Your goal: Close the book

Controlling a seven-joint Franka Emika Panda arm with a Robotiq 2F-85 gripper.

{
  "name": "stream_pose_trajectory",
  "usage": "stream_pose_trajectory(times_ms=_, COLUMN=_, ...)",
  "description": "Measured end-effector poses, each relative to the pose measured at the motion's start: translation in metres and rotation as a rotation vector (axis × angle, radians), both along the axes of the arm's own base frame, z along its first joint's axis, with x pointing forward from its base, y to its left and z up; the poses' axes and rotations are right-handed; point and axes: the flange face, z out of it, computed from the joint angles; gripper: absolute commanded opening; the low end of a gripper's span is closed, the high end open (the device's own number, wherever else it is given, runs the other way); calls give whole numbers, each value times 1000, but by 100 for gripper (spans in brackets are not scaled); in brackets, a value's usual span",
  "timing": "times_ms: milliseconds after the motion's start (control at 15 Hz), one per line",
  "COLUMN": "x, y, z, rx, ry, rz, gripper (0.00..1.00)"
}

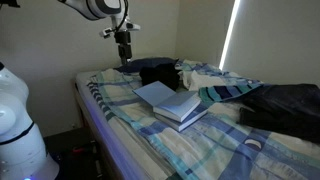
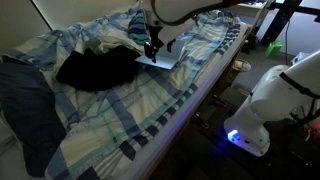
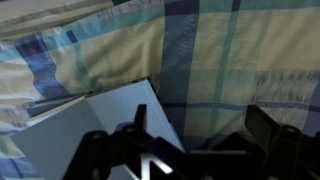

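The book [image 1: 176, 103] lies on the plaid bed, thick, with a blue-grey cover and pale pages. Its top cover looks lifted at an angle in an exterior view. It also shows in an exterior view [image 2: 161, 61] and at the lower left of the wrist view [image 3: 95, 130]. My gripper [image 1: 123, 45] hangs in the air above the bed, beside and above the book's far end [image 2: 152, 44]. In the wrist view its two dark fingers [image 3: 200, 135] are spread apart with blanket and the edge of the book's cover between them. One finger is over the book's corner. The gripper is open and empty.
A dark cloth [image 1: 155, 70] sits behind the book. A black cloth [image 2: 95, 70] and a dark blue garment [image 2: 25, 95] lie further along the bed. The plaid blanket [image 1: 200, 145] is rumpled. A white rounded machine [image 2: 270, 100] stands beside the bed's edge.
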Motion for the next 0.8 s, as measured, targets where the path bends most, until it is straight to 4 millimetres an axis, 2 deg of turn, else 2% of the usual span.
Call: stream_pose_trajectory(times_ms=800, x=-2, y=5, z=-1, rx=-1, ry=3, rz=13, gripper=100)
